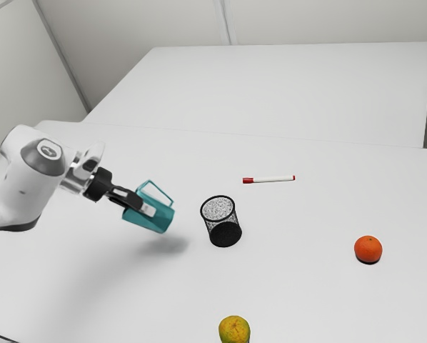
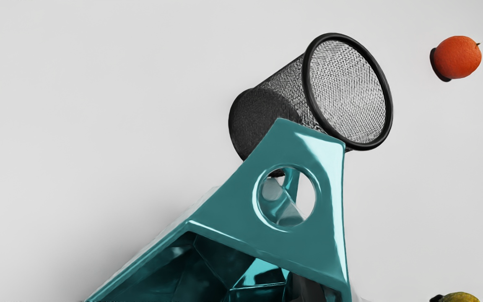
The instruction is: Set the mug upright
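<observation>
Tilted teal mug [image 1: 157, 221], held in gripper [image 1: 143, 207], above white table [image 1: 299, 264]

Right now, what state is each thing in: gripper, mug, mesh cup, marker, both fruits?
Gripper: shut on the mug's wall, above the table.
Mug: held off the table, tilted, mouth toward the gripper; not upright.
Mesh cup: standing upright, open-topped, nothing seen inside.
Marker: lying on its side, red cap on.
Orange fruit: whole, resting on the table.
Yellow-green fruit: resting on the table.
</observation>
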You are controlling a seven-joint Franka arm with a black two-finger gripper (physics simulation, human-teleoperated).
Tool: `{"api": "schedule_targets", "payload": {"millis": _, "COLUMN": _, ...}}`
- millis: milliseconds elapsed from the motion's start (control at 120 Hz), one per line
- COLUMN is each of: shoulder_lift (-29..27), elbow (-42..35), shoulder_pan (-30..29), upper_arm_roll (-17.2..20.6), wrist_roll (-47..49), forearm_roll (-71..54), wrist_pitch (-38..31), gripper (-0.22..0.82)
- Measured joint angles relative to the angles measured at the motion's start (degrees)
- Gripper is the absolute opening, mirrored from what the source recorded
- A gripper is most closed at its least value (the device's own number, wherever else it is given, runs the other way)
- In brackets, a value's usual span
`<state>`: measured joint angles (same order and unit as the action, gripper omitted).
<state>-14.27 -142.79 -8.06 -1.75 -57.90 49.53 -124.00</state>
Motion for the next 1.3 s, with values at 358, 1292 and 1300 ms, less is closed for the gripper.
{"api": "schedule_targets", "payload": {"millis": 358, "shoulder_lift": 1.2, "elbow": 12.4, "shoulder_pan": 0.2, "upper_arm_roll": 3.7, "wrist_roll": 19.8, "forearm_roll": -30.9, "wrist_pitch": 8.7, "gripper": -0.18}}
{"api": "schedule_targets", "payload": {"millis": 1292, "shoulder_lift": 11.1, "elbow": 10.8, "shoulder_pan": 4.5, "upper_arm_roll": 7.1, "wrist_roll": 56.3, "forearm_roll": -51.2, "wrist_pitch": -3.7, "gripper": -0.18}}
{"api": "schedule_targets", "payload": {"millis": 1300, "shoulder_lift": 11.2, "elbow": 10.8, "shoulder_pan": 4.5, "upper_arm_roll": 7.1, "wrist_roll": 56.5, "forearm_roll": -51.2, "wrist_pitch": -3.8, "gripper": -0.18}}
